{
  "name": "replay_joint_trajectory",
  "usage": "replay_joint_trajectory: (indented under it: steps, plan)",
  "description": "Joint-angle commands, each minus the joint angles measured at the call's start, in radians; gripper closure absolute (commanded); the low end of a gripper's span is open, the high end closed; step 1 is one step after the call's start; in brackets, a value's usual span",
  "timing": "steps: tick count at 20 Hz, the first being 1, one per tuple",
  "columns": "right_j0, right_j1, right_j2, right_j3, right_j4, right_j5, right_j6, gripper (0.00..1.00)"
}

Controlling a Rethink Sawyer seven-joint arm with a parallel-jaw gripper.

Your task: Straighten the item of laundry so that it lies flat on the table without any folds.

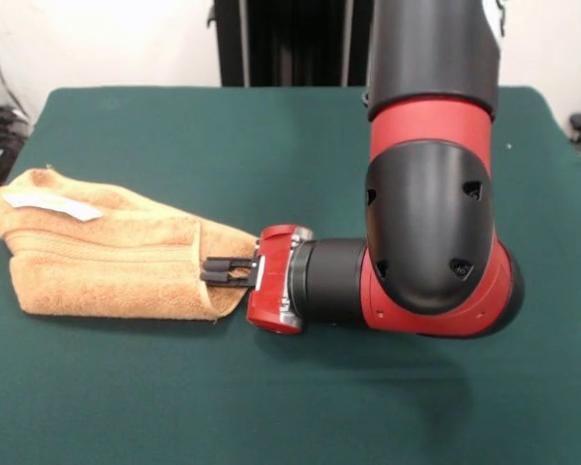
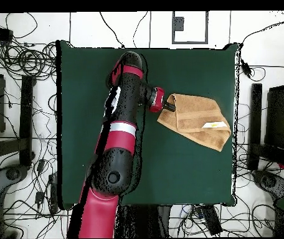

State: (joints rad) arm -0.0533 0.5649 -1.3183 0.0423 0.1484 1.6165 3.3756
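Observation:
The item of laundry (image 1: 107,257) is an orange-tan towel lying folded over itself at the left of the green table (image 1: 300,387), with a white tag (image 1: 53,204) on its upper left part. My gripper (image 1: 218,270) points sideways at the towel's right end. Its two black fingers (image 1: 228,262) stand close together, at the edge of the cloth's upper layer. In the overhead view the towel (image 2: 194,121) lies right of the gripper (image 2: 168,107), low above the table (image 2: 182,174), and layered folds and the tag (image 2: 214,125) show.
The red and black arm (image 1: 431,194) reaches over the table's middle and right. Cables and stands (image 2: 20,93) surround the table on the floor. The towel's left end (image 1: 0,208) lies near the table's left edge.

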Motion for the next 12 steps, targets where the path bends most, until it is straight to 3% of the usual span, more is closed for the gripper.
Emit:
replay_joint_trajectory:
  steps: [1,6,12]
  plan:
    - [-0.012,0.104,0.091,0.005,0.114,-0.108,0.292,1.0]
    - [-0.018,0.108,0.148,0.009,0.159,-0.154,0.242,1.0]
    - [0.01,0.091,0.149,0.033,0.141,-0.13,0.25,1.0]
